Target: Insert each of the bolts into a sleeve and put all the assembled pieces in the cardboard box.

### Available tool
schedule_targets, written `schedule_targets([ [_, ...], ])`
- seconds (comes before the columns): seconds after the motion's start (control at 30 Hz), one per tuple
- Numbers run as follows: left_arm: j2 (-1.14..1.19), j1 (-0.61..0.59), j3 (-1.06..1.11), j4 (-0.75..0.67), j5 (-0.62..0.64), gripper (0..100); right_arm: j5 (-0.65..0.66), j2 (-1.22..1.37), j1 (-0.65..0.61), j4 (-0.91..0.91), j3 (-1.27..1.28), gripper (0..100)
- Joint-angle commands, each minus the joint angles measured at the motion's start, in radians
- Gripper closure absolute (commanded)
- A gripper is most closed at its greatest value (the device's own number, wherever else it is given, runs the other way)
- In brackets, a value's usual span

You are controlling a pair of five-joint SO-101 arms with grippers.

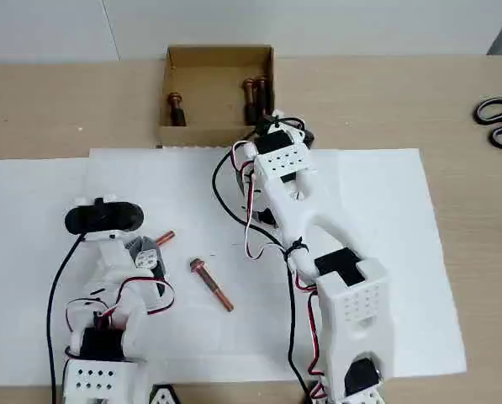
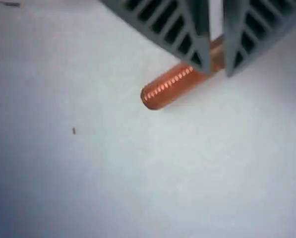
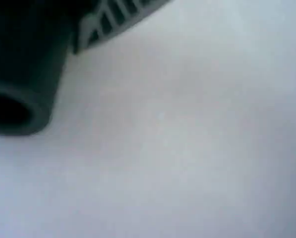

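Left pincer (image 2: 216, 65) is over a copper bolt (image 2: 170, 89), threaded end jutting free, well apart from the cardboard box (image 1: 208, 135) (the black sleeve (image 3: 24, 64) at the right arm (image 1: 293, 198) is nearer it).

Two bolts (image 1: 210, 284) (image 1: 165, 238), one sleeve (image 3: 19, 94), three assembled pieces (image 1: 176, 108), one box (image 1: 219, 55).

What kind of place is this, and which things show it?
Probably a robotics lab or workshop bench: two small arms mounted at a wooden table, a white sheet as work mat, a loose bolt and a cardboard box for parts.
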Motion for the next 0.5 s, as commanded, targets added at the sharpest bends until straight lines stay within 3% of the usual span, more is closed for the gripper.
schedule_targets([
  [0.0, -0.008, 0.003, -0.008, 0.003, 0.005, 99, 0.002, -0.022, -0.008, 0.012, -0.046, 98.7],
  [0.1, -0.008, 0.005, -0.008, 0.003, 0.005, 99, 0.002, -0.053, -0.007, 0.008, -0.057, 96.3],
  [0.3, -0.008, 0.005, -0.008, 0.003, 0.005, 99, 0.003, -0.085, 0.016, 0.013, -0.057, 77.6],
  [0.47, -0.008, 0.005, -0.008, 0.003, 0.005, 99, 0.060, -0.085, 0.027, -0.013, -0.057, 82.2],
])
